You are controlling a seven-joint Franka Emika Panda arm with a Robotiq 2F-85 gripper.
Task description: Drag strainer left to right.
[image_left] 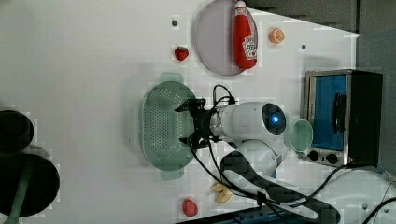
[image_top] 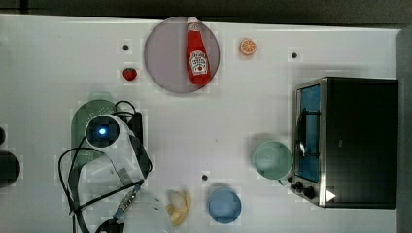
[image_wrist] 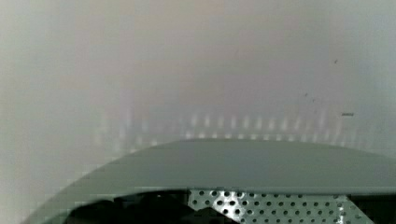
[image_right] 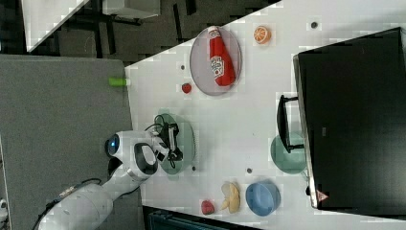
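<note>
The strainer (image_left: 161,123) is a pale mint-green oblong colander dotted with holes, lying on the white table at the top view's left (image_top: 80,121). My gripper (image_left: 185,124) hangs over its inside, close to the rim on the left view's right. The black fingers (image_left: 186,108) are spread wide and open, with nothing between them. In the right view the gripper (image_right: 173,140) sits over the strainer (image_right: 187,139). The wrist view looks along the strainer's rim (image_wrist: 233,163), with the holed wall just below it. In the top view the arm's wrist (image_top: 102,131) covers much of the strainer.
A ketchup bottle (image_top: 197,53) lies on a grey plate (image_top: 163,58), with a strawberry (image_top: 129,74) and an orange slice (image_top: 248,46) nearby. A toaster oven (image_top: 350,141) stands at the top view's right, beside a mint cup (image_top: 272,159), a blue bowl (image_top: 224,205) and a banana (image_top: 179,206).
</note>
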